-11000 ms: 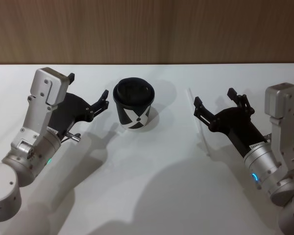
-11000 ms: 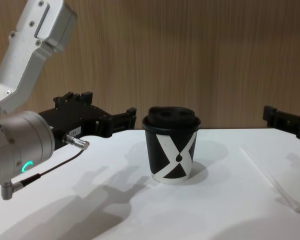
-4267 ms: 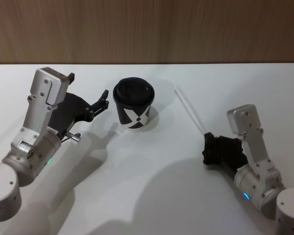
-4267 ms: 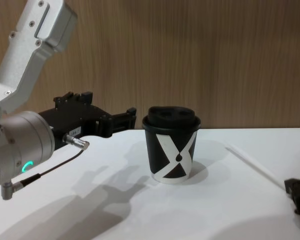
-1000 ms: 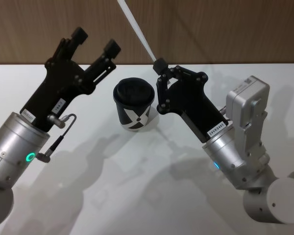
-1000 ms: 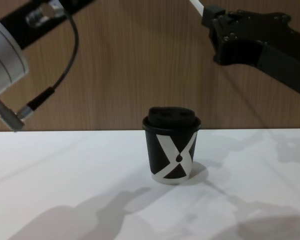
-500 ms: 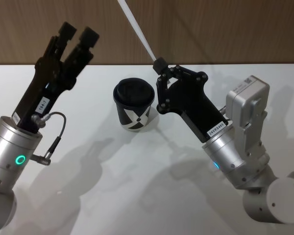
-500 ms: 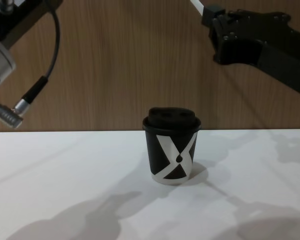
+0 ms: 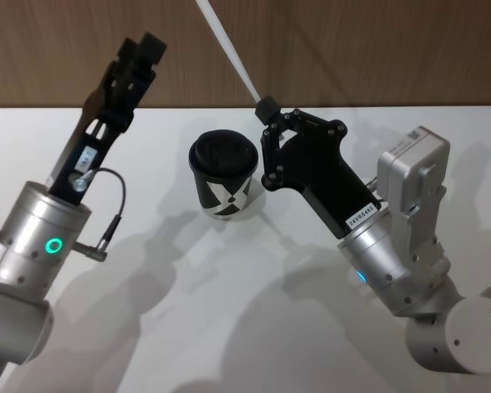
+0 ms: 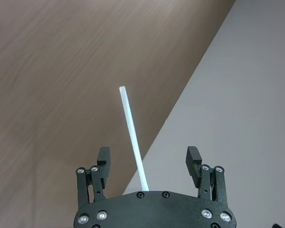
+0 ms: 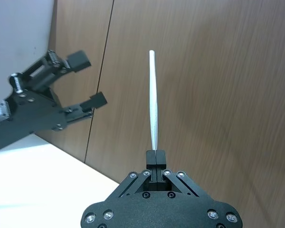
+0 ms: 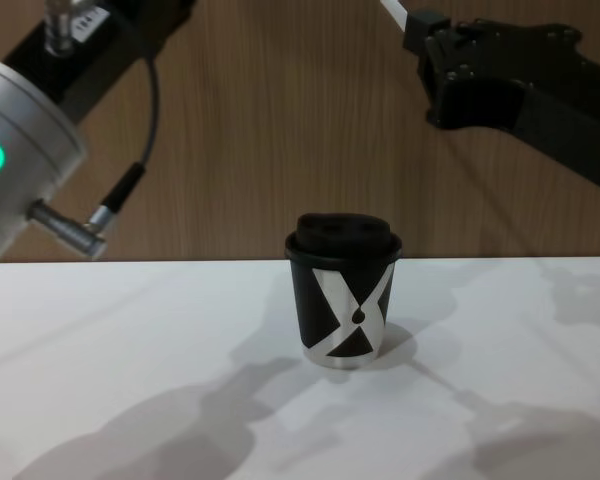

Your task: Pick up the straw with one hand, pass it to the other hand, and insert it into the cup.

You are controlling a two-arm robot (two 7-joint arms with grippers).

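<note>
Right gripper point(image 9: 268, 107) clamped on straw point(image 9: 227, 45), rising from its tips, above cup point(image 9: 222, 172) — left gripper point(image 9: 143, 49) spread, apart.

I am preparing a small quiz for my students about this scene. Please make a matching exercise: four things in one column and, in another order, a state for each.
Things:
1. straw
2. cup
3. left gripper
4. right gripper

States:
A. open, up in the air, holding nothing
B. standing upright on the table, lid on
C. shut on a thin white thing
D. held by its lower end, slanting upward

Right pairs: 1-D, 2-B, 3-A, 4-C.
</note>
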